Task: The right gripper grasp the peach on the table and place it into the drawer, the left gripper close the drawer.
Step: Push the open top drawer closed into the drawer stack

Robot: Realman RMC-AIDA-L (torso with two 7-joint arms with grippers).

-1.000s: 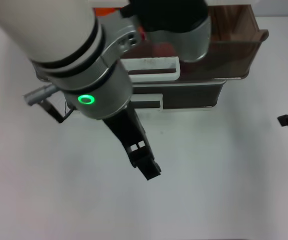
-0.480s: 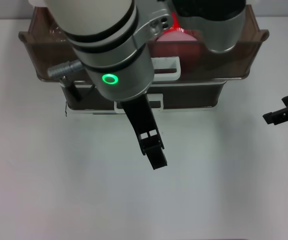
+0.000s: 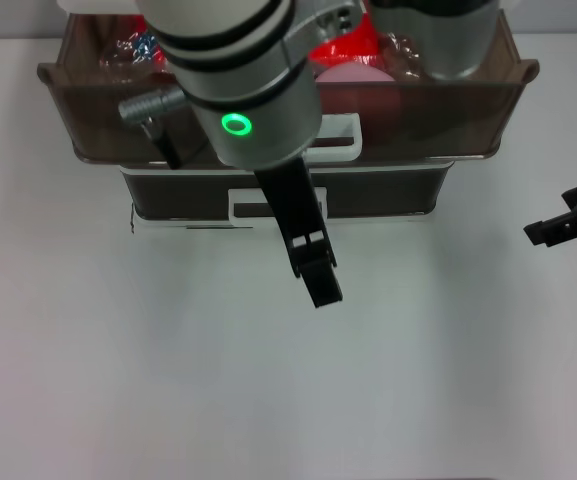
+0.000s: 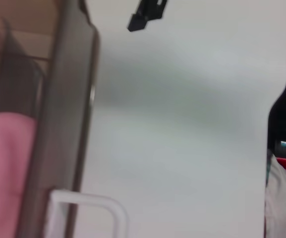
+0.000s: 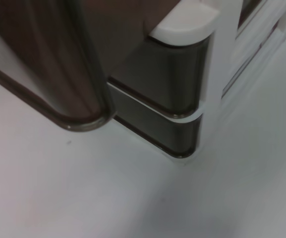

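Observation:
The drawer (image 3: 448,120) stands pulled out of the cabinet at the back of the table (image 3: 168,380), its white loop handle (image 3: 340,140) facing me. The pink peach (image 3: 356,76) lies inside it among red and orange packets (image 3: 340,42), partly hidden by my left arm. The left gripper (image 3: 326,292) hangs over the table just in front of the cabinet, below the handle and holding nothing. The right gripper (image 3: 560,226) hovers low at the far right, apart from the cabinet and holding nothing. In the left wrist view the peach (image 4: 4,163) shows over the drawer wall (image 4: 73,124), with the right gripper (image 4: 147,12) farther off.
Under the open drawer sits a shut, alike drawer (image 3: 388,192) with its own white handle (image 3: 243,208). The right wrist view shows the open drawer's corner (image 5: 83,74) overhanging the cabinet's white-edged corner (image 5: 182,99). Bare table lies in front of the cabinet and on both sides.
My left arm has swung right and toward the cabinet, carrying its gripper nearer the drawer front and uncovering the drawer's left part and the peach. The right gripper has edged inward from the right.

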